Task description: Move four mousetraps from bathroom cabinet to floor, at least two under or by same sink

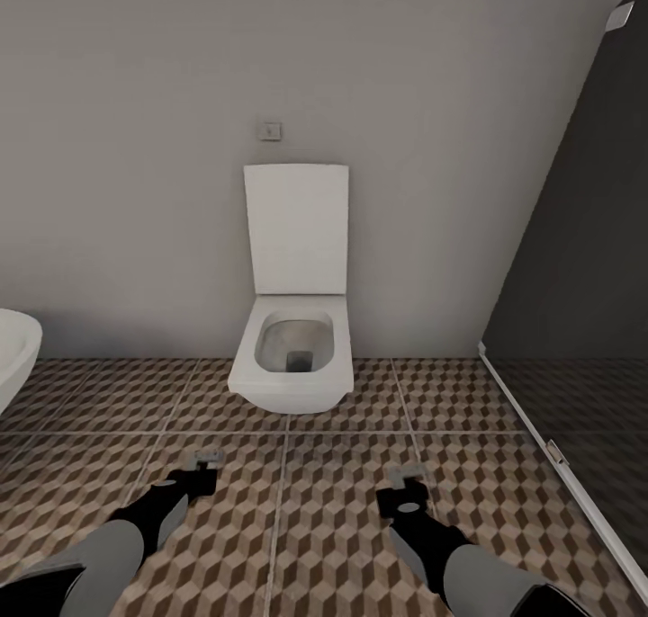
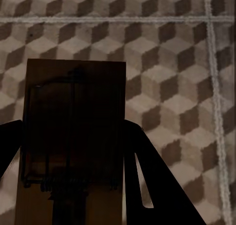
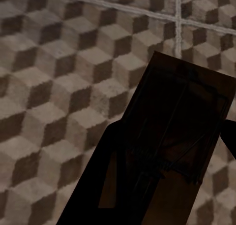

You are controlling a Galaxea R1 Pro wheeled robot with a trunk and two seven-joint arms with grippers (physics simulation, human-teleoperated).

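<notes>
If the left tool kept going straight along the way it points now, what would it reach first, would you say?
Most likely the bathroom floor: the left tool, shut on a mousetrap, points at bare patterned tiles. How far off they are is unclear.

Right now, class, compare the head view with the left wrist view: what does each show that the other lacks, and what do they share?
Head view alone: the white toilet with its lid up, the grey wall, a dark glass partition, the right gripper holding a mousetrap. Left wrist view alone: a close look at the mousetrap between the left gripper's fingers, its wire parts visible. Shared: the cube-patterned floor with pale grout lines and the left gripper.
</notes>
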